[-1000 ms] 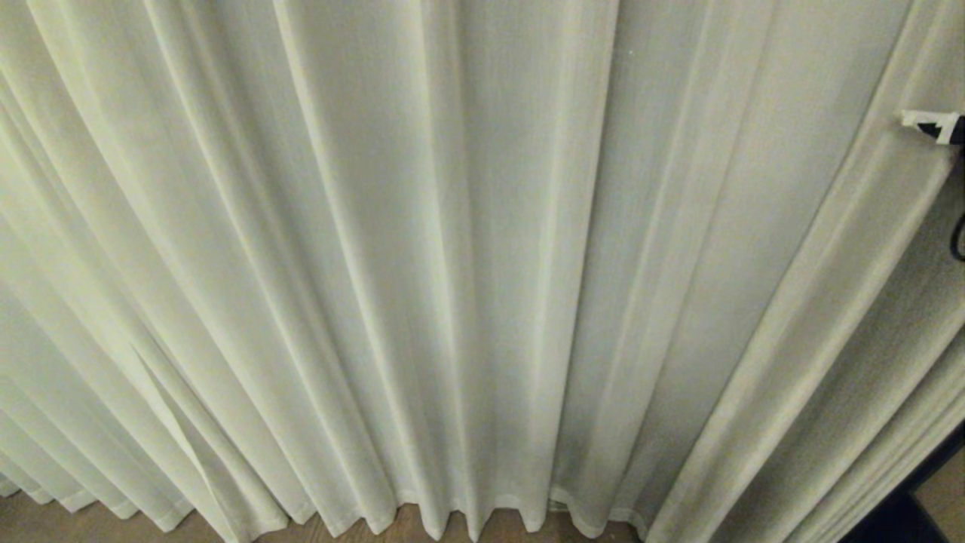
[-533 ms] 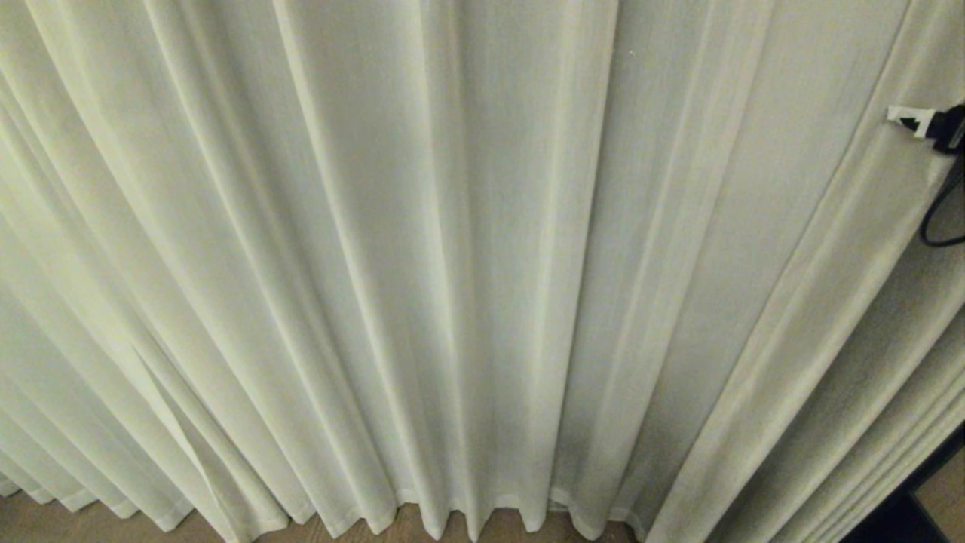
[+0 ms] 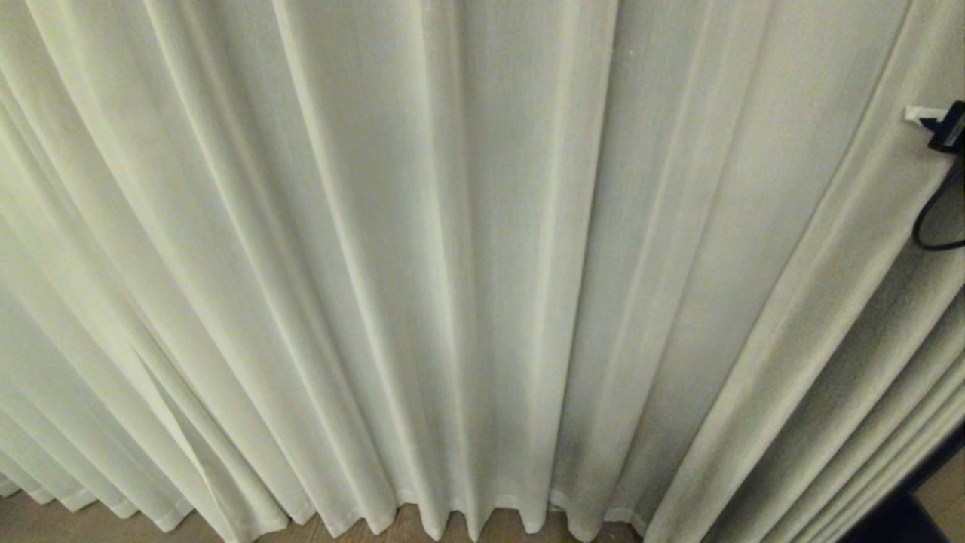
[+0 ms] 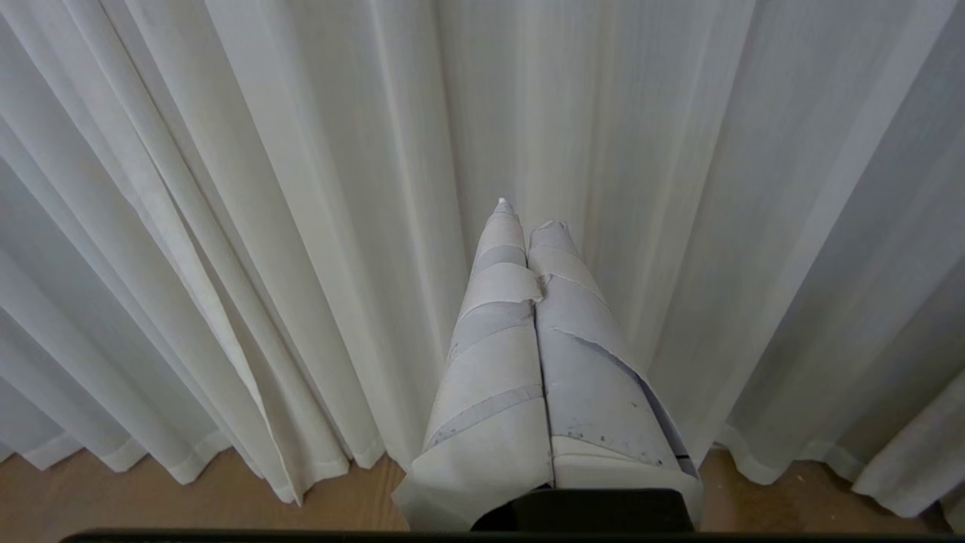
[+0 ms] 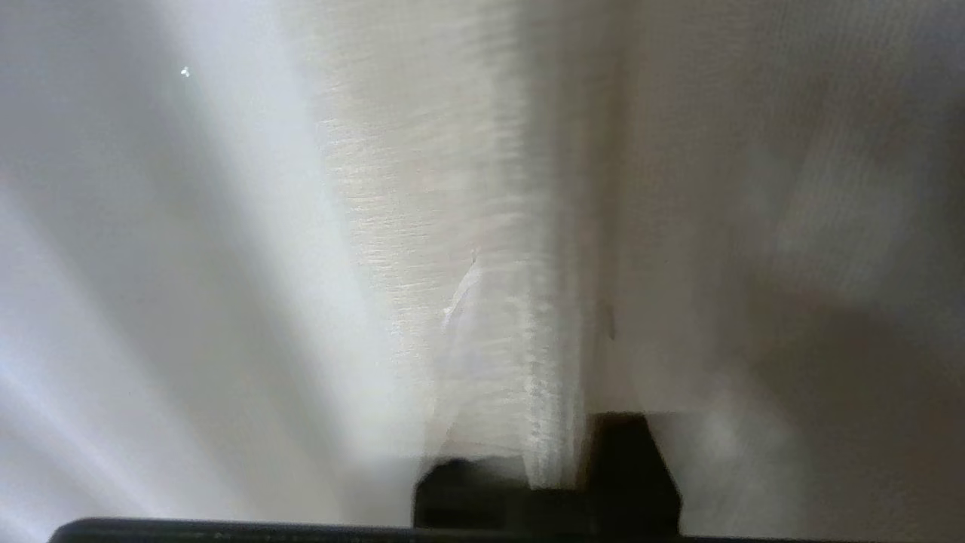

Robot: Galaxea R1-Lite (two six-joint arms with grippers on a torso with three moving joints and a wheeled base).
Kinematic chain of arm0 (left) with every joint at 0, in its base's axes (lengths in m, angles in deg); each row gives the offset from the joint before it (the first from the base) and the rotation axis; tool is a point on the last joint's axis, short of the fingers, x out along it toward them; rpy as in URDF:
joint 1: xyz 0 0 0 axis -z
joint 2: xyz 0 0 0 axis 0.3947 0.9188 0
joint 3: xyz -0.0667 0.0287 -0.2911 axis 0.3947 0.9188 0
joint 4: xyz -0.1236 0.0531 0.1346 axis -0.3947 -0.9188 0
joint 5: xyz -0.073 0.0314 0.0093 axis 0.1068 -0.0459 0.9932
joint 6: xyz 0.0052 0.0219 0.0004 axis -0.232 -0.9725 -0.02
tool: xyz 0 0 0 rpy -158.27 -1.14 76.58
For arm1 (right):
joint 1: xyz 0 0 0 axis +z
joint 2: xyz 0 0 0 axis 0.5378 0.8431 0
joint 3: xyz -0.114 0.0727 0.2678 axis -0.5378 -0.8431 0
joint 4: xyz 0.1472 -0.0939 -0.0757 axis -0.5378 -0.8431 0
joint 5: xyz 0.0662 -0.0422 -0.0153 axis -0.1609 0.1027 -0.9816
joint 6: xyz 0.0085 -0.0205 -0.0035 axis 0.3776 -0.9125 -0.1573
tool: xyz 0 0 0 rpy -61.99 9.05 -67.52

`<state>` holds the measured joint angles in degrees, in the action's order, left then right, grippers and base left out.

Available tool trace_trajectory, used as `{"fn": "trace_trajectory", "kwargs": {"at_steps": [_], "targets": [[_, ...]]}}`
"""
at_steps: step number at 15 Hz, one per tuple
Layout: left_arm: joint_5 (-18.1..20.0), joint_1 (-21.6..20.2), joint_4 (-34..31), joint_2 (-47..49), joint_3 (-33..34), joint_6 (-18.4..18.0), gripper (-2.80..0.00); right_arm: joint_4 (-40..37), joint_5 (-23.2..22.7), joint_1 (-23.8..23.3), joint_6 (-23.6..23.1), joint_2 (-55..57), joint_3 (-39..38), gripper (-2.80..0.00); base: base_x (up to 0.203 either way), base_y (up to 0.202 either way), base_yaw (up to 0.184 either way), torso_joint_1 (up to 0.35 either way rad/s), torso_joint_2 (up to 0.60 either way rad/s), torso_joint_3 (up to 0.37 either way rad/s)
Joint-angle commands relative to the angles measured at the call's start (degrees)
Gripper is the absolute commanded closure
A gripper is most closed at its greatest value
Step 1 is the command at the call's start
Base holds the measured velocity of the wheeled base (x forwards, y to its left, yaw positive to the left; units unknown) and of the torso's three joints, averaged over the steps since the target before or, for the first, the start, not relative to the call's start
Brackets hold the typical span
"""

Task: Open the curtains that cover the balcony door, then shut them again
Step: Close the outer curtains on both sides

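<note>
A: Report the position of the curtains [image 3: 452,264].

B: The curtains hang drawn across the whole head view, pleated top to bottom, with the wavy hem just above the wood floor [image 3: 45,520]. At the lower right corner of that view a dark strip [image 3: 897,520] shows past the last folds; what it is cannot be told.

A: Report the right gripper [image 3: 926,115].

B: It sits at the far right edge of the head view, at upper height, with its white tip against a slanting fold of the curtains. A black cable [image 3: 931,219] loops below it. In the right wrist view the fabric lies directly over the fingers, and a narrow ridge of cloth [image 5: 520,362] runs between them. The fingers are pressed together, pinching that fold.

A: Report the left gripper [image 4: 525,219].

B: It appears only in the left wrist view. Its two tape-wrapped fingers [image 4: 497,354] are pressed together along their length with nothing between them. The tips point at the pleats low on the curtains, near the fabric; contact cannot be determined. The hem and floor lie below it.
</note>
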<state>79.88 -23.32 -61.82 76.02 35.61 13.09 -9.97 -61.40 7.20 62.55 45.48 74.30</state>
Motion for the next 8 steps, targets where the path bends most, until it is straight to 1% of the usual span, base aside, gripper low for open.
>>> {"fn": "trace_trajectory", "kwargs": {"at_steps": [1, 4, 5, 7, 8], "targets": [[-0.04, -0.01, 0.01, -0.02, 0.00, 0.04, 0.00, 0.23, -0.03, 2.05, -0.01, -8.31, -7.29, 0.00, 0.000, 0.000, 0.000, 0.000, 0.00, 0.000], [-0.04, -0.01, 0.01, -0.02, 0.00, -0.05, 0.00, 1.33, 0.27, 6.06, -0.10, -15.93, -17.70, 0.00, 0.000, 0.000, 0.000, 0.000, 0.00, 0.000], [-0.04, -0.01, 0.01, -0.02, 0.00, 0.02, 0.00, 3.21, 0.32, 7.27, -0.09, -17.45, -20.89, 0.00, 0.000, 0.000, 0.000, 0.000, 0.00, 0.000], [-0.04, -0.01, 0.01, -0.02, 0.00, -0.05, 0.00, 10.35, 0.76, 9.48, -0.01, -19.13, -27.14, 0.00, 0.000, 0.000, 0.000, 0.000, 0.00, 0.000], [-0.04, -0.01, 0.01, -0.02, 0.00, -0.03, 0.00, 13.37, 3.70, 10.89, 0.09, -19.32, -28.93, 0.00, 0.000, 0.000, 0.000, 0.000, 0.00, 0.000]]}}
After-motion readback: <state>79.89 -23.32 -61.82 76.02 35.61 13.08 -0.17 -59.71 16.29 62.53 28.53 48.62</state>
